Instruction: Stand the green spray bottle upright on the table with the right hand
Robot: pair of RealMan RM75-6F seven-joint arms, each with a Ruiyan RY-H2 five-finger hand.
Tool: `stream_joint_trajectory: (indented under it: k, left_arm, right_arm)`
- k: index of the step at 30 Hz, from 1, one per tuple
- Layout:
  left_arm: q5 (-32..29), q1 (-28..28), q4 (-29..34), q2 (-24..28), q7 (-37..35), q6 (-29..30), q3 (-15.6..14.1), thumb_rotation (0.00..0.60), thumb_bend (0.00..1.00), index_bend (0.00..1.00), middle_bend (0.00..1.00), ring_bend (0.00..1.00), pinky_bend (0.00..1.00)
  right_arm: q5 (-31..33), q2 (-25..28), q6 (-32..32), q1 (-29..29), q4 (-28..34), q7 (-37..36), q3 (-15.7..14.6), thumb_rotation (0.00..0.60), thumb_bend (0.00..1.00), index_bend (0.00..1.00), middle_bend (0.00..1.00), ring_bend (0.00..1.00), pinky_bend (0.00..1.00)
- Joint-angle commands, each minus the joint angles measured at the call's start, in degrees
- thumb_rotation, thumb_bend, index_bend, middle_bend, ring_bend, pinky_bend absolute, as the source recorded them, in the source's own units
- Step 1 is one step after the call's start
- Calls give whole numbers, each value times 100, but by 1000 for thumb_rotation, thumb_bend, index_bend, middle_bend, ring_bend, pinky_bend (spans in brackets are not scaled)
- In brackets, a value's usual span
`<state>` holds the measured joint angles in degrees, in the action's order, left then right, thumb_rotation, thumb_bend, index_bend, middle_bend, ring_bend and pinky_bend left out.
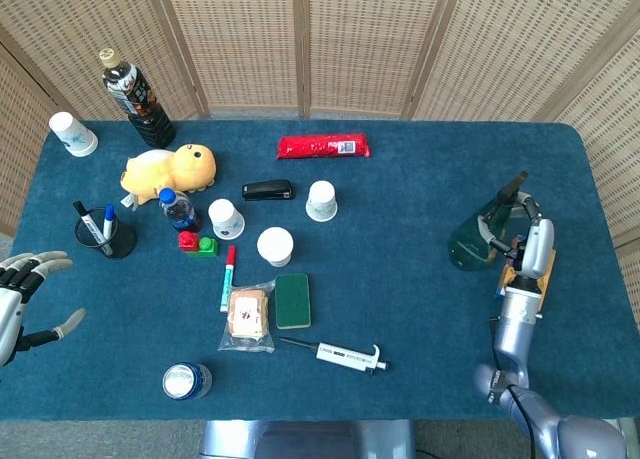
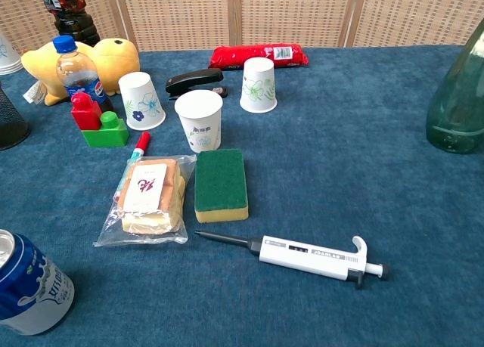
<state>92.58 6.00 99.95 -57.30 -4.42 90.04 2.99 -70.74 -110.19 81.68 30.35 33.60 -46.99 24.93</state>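
Where the blue table (image 1: 400, 179) runs to its right edge, one green spray bottle (image 1: 477, 235) stands tilted, base on the cloth, nozzle up toward the far right. Right hand (image 1: 527, 241) sits just beside its neck; cannot tell whether the fingers grip it. Left hand (image 1: 22, 297) off the near left corner, fingers spread, holding nothing.

Counts, large to small: one dark bottle (image 1: 135, 97) at the far left corner; one yellow plush (image 1: 168, 169); one red packet (image 1: 323, 146); one pen cup (image 1: 105, 234) by the left edge; one can (image 1: 186, 381) at the near edge; one small cola bottle (image 1: 176, 208); four paper cups (image 1: 275, 246), one near the far left corner, three mid-table; one sponge (image 1: 292, 300); one snack bag (image 1: 247, 316); one pipette (image 1: 345, 355); one stapler (image 1: 268, 190); one marker (image 1: 228, 277); two toy blocks (image 1: 197, 243), red and green.

Head view alone shows both hands and the nozzle. Chest view shows only the spray bottle's lower body, cut by the frame, and the can's label.
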Motion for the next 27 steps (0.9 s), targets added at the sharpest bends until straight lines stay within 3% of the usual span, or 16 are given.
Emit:
stream_joint_trajectory:
  k: [1, 5, 18, 24, 27]
  left_arm:
    - [10, 4, 4, 1, -1, 0, -1, 488, 280, 279, 284, 279, 222]
    - [37, 14, 17, 3, 0, 3, -2, 488, 278, 279, 284, 278, 220]
    - [72, 16, 32, 11, -13, 34, -4, 485, 278, 279, 284, 279, 215]
    - [94, 9, 13, 10, -55, 68, -5, 479, 278, 279, 283, 279, 213]
    - [108, 9, 0, 5, -72, 78, -7, 483, 279, 279, 283, 279, 213]
  right_arm:
    - [-1, 26, 18, -15, 19, 14, 9, 600, 311, 502, 457, 373, 478]
    - [-9, 57, 46, -57, 50, 25, 4, 576, 312, 477, 455, 374, 478]
    - [-70, 176, 16, -185, 203, 122, -88, 217, 268, 335, 396, 330, 421]
    - [-106, 277, -24, -226, 325, 188, -127, 152, 266, 280, 370, 306, 381]
    - [-114, 325, -43, -243, 388, 250, -140, 147, 266, 260, 359, 295, 362]
